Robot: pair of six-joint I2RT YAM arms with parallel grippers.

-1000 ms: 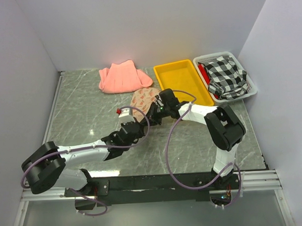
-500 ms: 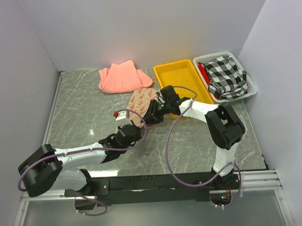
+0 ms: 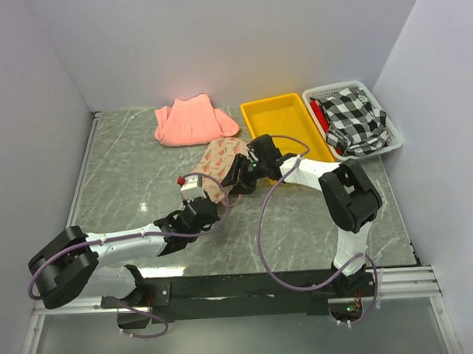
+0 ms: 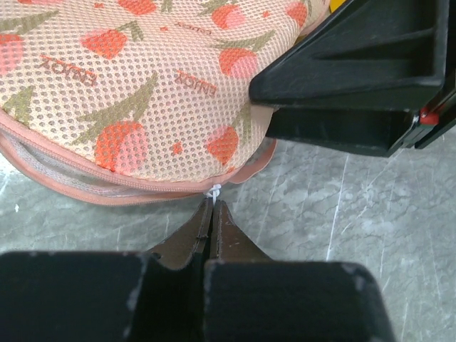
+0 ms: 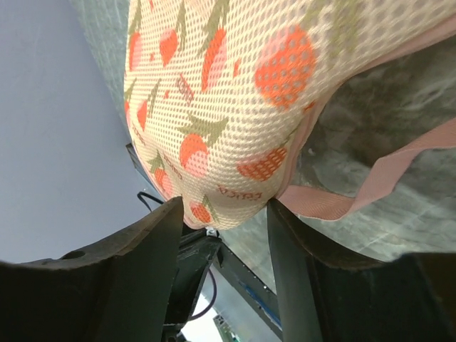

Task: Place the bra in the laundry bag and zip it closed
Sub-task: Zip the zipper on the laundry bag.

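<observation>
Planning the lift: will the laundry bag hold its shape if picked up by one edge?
Probably floppy: the laundry bag is thin mesh, bulging softly. Likely light, so it may slide on the polished table. Its loose pink strap could snag.

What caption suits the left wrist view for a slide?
Left tool shut on the white zip pull at the laundry bag's pink edge.

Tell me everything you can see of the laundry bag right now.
The laundry bag is a flat beige mesh pouch with red-orange flower prints, small lettering, pink edging and a pink zip that looks shut where visible. It lies on the marble table near the yellow tray. A pink ribbon loop trails from it. The open right gripper straddles one end; the left gripper, shut, meets a small white tab at its zip.
</observation>
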